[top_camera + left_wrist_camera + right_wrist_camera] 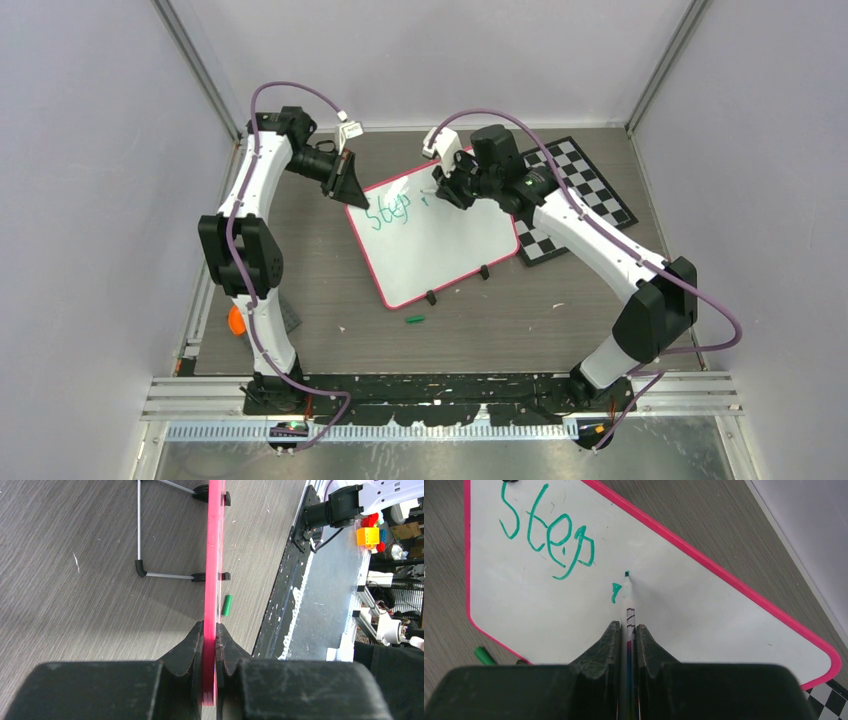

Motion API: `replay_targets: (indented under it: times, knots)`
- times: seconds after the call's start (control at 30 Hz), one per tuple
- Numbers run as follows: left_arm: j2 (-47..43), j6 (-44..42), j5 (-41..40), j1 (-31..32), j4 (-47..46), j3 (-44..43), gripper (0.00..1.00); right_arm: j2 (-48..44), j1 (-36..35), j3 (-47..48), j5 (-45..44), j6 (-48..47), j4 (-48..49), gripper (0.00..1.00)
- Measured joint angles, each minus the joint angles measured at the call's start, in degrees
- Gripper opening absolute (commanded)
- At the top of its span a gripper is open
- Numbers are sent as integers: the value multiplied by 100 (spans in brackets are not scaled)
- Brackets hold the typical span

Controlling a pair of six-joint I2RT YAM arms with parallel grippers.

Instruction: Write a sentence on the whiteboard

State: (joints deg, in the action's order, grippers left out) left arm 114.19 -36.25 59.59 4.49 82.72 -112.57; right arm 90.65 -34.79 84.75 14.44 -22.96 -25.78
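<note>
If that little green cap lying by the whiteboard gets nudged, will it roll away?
Probably. The small green cylindrical cap lies on its side on the flat grey table, so a sideways push would likely roll it. It looks tiny and is probably light, so it may skid too.

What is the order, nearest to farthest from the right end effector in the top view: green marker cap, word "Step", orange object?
1. word "Step", on the whiteboard
2. green marker cap, on the table
3. orange object, beside left arm
</note>
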Motion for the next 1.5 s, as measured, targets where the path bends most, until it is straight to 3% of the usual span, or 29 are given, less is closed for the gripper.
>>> replay_targets:
  times: [1.5]
  knots:
    - [-24,-11,20,-7,-39,57,1,-264,2,-518,-164,13,-177,0]
